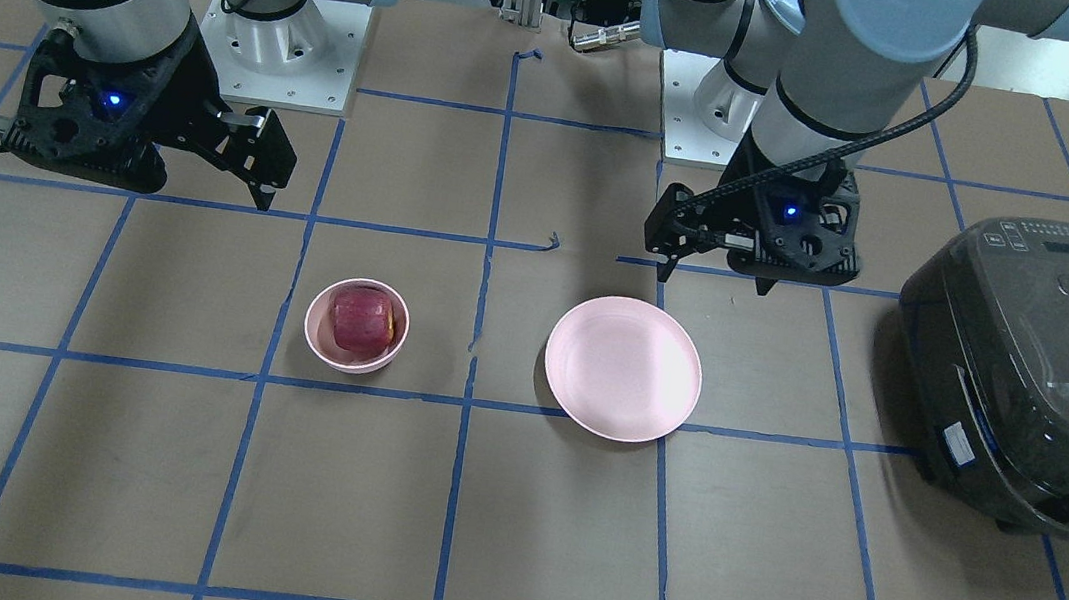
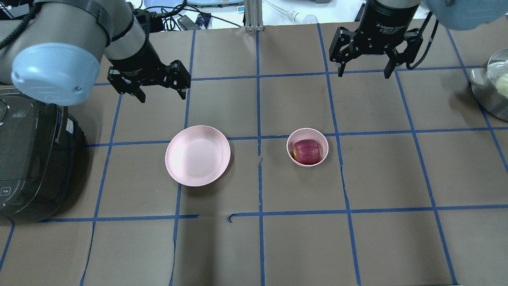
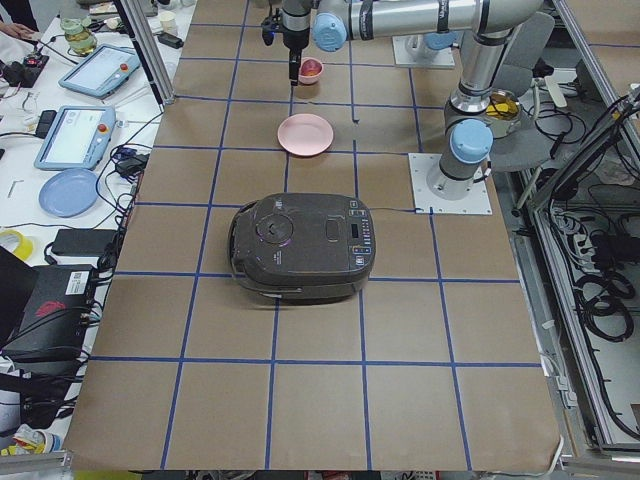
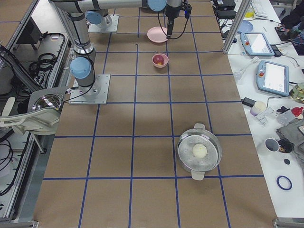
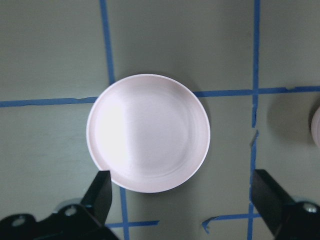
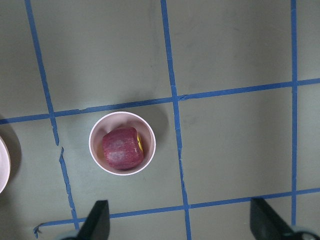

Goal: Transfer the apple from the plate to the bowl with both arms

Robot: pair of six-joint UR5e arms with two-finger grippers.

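Note:
The dark red apple (image 2: 306, 151) lies inside the small deep pink bowl (image 2: 323, 142) right of the table's middle; both show in the front view as apple (image 1: 361, 319) and bowl (image 1: 317, 336), and in the right wrist view as apple (image 6: 122, 148). The wide pink plate (image 2: 197, 155) sits empty left of the middle, also seen in the left wrist view (image 5: 148, 132) and the front view (image 1: 622, 367). My left gripper (image 2: 161, 96) is open and empty, raised behind the plate. My right gripper (image 2: 364, 74) is open and empty, raised behind and to the right of the bowl.
A dark rice cooker (image 2: 29, 159) stands at the table's left edge, close to the left arm. A steel pot (image 2: 494, 89) with a pale round item sits at the far right edge. Blue tape lines grid the brown table.

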